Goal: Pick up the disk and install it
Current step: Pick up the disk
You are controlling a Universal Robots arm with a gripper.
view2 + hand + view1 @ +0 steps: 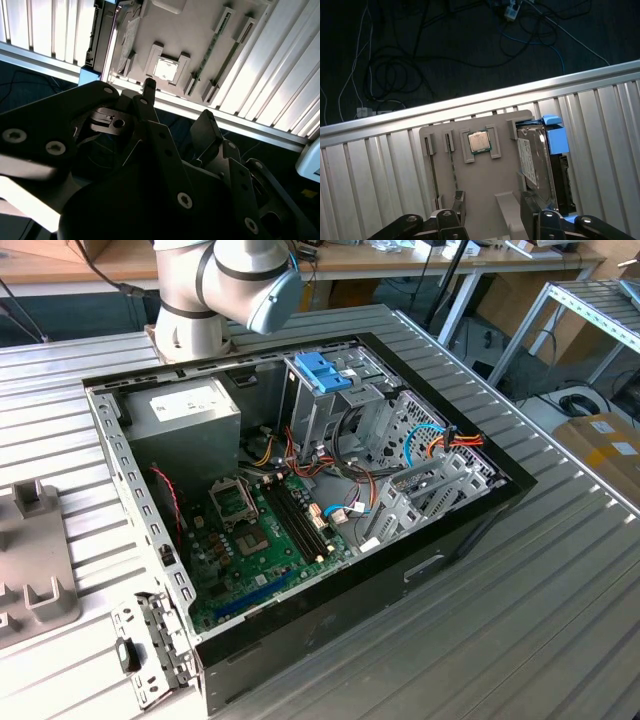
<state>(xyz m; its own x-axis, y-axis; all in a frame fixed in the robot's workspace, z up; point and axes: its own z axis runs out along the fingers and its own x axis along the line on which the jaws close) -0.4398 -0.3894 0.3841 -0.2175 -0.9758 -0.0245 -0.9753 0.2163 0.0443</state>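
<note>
Disk (538, 162) stands on edge in the end slot of the grey holder (485, 185), label toward the processor chip (479, 142). Gripper (495, 212) hovers over the holder, jaws spread and empty, centred beside the disk rather than over it.

Risk, as judged: an off-centre descent could strike the slot wall or tip the disk, and a grip on the blue frame alone may slip.

Computer case (300, 490) lies well apart.

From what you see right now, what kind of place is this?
Probably a robotics lab or workshop for computer assembly: a robot arm stands by an open computer case on a ribbed metal table, a tray holds a disk and a chip, and workbenches stand behind.
</note>
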